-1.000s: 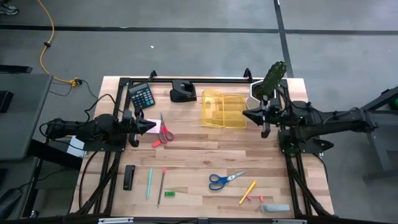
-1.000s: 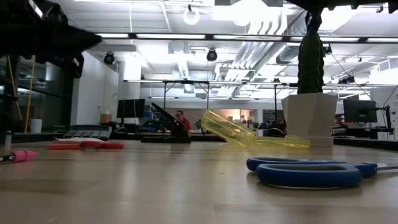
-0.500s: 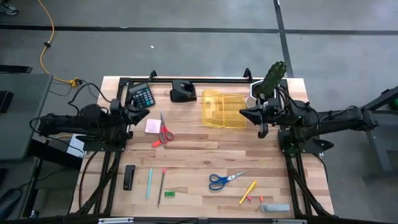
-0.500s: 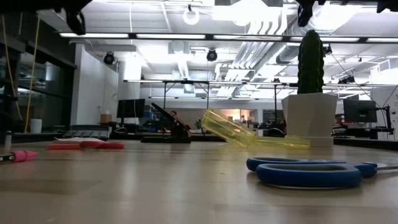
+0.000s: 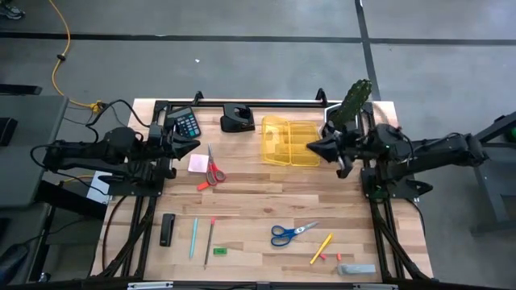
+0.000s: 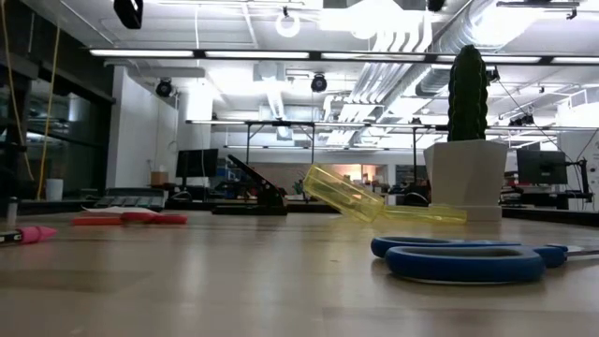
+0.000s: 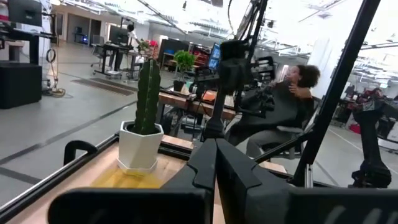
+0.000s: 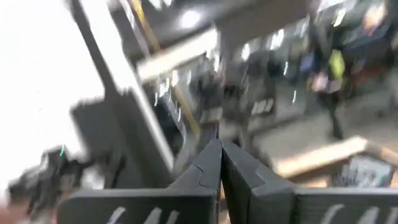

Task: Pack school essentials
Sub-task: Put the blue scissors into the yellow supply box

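Note:
The stationery lies loose on the wooden table. Red-handled scissors (image 5: 214, 167) rest beside the pale pink pad (image 5: 197, 163). Blue-handled scissors (image 5: 292, 233), the teal pencil (image 5: 193, 238), brown pencil (image 5: 210, 240), green eraser (image 5: 220, 252), yellow pencil (image 5: 321, 249) and pink bits (image 5: 324, 257) lie near the near edge. A clear yellow tray (image 5: 290, 141) sits at the far middle. My left gripper (image 5: 196, 145) hovers shut above the pad's far side. My right gripper (image 5: 309, 147) hovers shut over the tray's right end. Both are raised above the low view's reach.
A black calculator (image 5: 185, 123) and a black desk tool (image 5: 237, 119) stand at the far edge, a cactus in a white pot (image 5: 351, 105) at the far right corner. A flat black bar (image 5: 167, 229) lies near left, a grey piece (image 5: 356, 269) near right.
My left gripper has risen out of the low view and moved off the pink pad toward the far edge, leaving the pad uncovered. My right gripper has also risen and crept a little toward the table's left, over the tray. Nothing on the table has moved.

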Robot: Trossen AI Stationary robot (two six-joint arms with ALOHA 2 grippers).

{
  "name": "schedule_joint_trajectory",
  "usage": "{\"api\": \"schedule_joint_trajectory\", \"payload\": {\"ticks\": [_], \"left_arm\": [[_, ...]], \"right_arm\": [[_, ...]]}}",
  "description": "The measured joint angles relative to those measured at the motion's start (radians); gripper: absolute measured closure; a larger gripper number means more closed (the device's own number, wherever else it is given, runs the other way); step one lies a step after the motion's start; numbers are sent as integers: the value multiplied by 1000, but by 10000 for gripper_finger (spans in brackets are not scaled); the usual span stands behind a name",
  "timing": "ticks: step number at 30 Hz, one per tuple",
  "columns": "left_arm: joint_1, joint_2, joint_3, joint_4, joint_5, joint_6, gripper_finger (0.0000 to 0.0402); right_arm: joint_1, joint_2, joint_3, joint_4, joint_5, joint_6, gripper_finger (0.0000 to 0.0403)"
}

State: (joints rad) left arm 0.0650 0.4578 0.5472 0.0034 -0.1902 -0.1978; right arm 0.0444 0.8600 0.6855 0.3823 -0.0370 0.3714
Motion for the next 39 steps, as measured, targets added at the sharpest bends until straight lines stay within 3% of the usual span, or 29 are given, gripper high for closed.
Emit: {"api": "schedule_joint_trajectory", "payload": {"ticks": [6,10,17,21,28,32,39], "left_arm": [[0,0,0,0,-2,0,401],[0,0,0,1,-5,0,401],[0,0,0,0,-5,1,401],[0,0,0,0,-19,26,401],[0,0,0,0,-42,20,401],[0,0,0,0,-42,50,401],[0,0,0,0,-42,52,401]], "right_arm": [[91,205,309,-746,-32,24,400],[150,342,415,-954,-136,40,369],[232,542,434,-939,-152,50,259],[276,640,434,-902,-155,118,216],[335,808,481,-896,-24,282,210],[348,906,539,-929,48,284,216],[371,1051,623,-941,49,223,220]]}}
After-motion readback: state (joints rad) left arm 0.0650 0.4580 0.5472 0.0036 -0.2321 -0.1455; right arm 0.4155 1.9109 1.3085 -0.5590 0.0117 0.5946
